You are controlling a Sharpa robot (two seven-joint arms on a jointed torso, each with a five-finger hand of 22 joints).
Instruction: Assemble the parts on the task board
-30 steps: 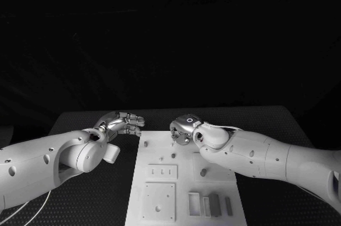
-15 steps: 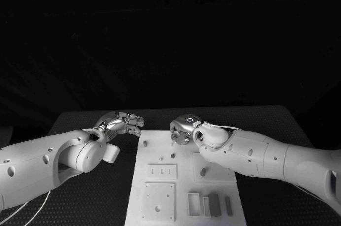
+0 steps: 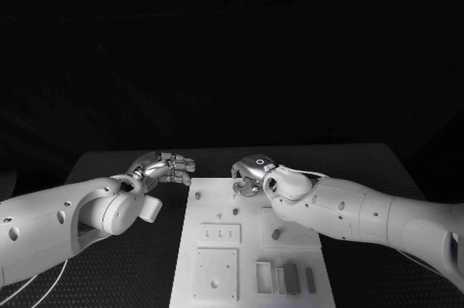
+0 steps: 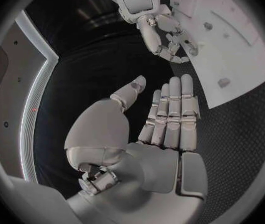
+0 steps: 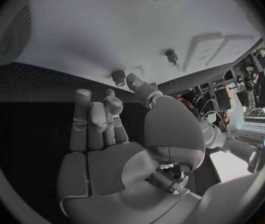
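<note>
The white task board lies lengthwise in the middle of the table. My right hand is down at its far end with loosely bent fingers and nothing in them. In the right wrist view its thumb points at a small peg standing in the board; a second peg stands farther off. My left hand is off the board's far left corner, over the mat. It is flat and empty in the left wrist view, which also shows the right hand at the board's edge.
More small pegs stand in the board. Two raised white plates sit at its near left, and grey blocks stand beside empty white frames at its near right. Black mat surrounds the board.
My right hand has opened slightly. The left hand has barely shifted.
</note>
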